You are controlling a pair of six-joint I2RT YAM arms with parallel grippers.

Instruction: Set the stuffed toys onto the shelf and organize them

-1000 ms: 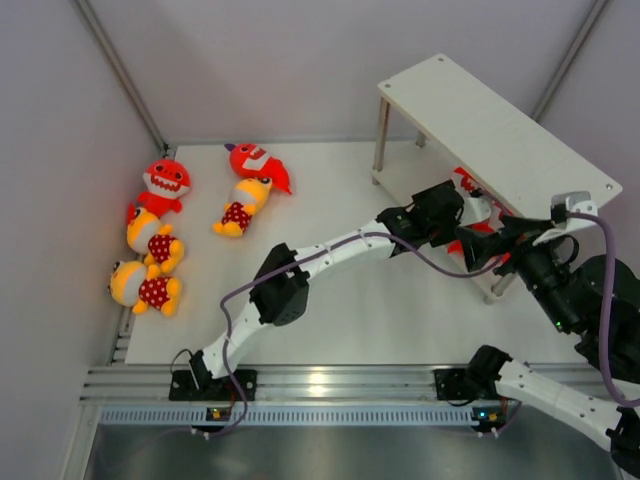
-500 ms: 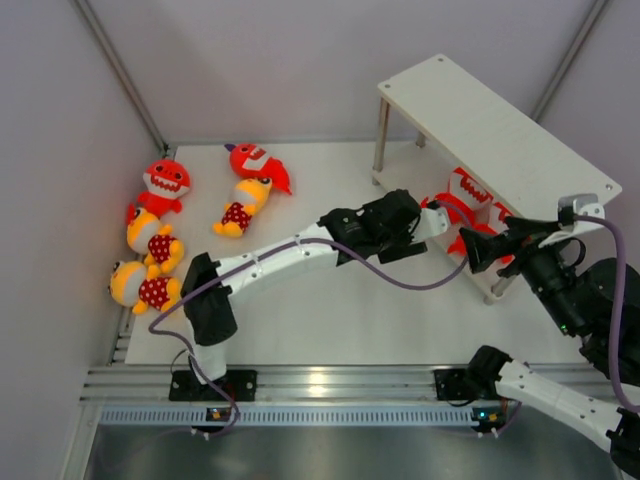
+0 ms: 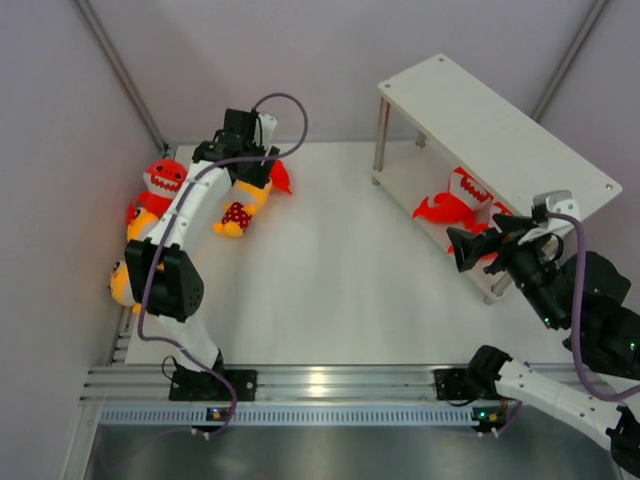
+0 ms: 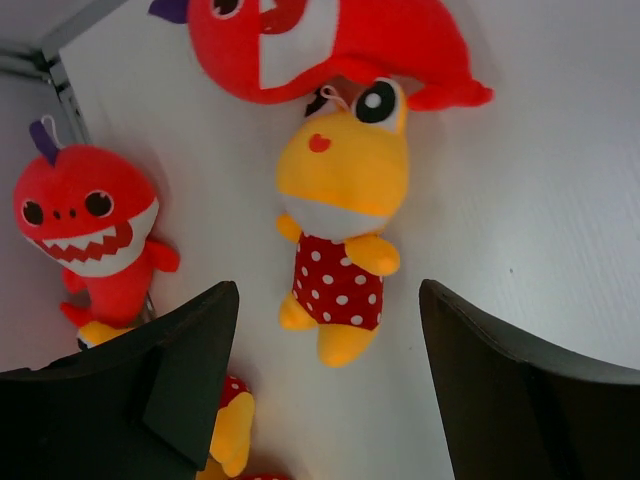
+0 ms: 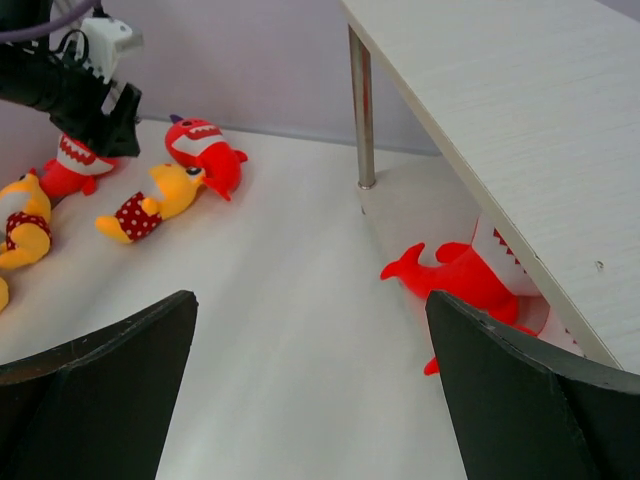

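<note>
1. Two red sharks lie on the lower board of the shelf (image 3: 500,125), near its open edge. The right jaws hover well above them, in front of the shelf. I think a careless swing of this arm could push a shark off the board onto the table (image 3: 340,280).
2. From above, the left arm reaches far into the back-left corner, with the left jaws over the yellow figure (image 3: 238,208). A third red shark (image 3: 280,178) touches the head of this figure. A fourth red shark (image 3: 165,180) and more yellow figures lie by the left wall, and the arm passes above them. In my opinion its elbow may drag them when it moves.
3. In the left wrist view the left jaws are wide apart and hold nothing. The yellow figure (image 4: 340,200) lies on its back below the gap, its head against the third red shark (image 4: 340,40). If the jaws come down too near the head, they may pinch both toys together. A grip only on the soft shorts may slip.
4. In the right wrist view the right jaws are also apart and empty. The red sharks sit under the top board, not far from a thin leg (image 5: 362,110). Reaching inside could knock the board or the leg and shift the shelf.
</note>
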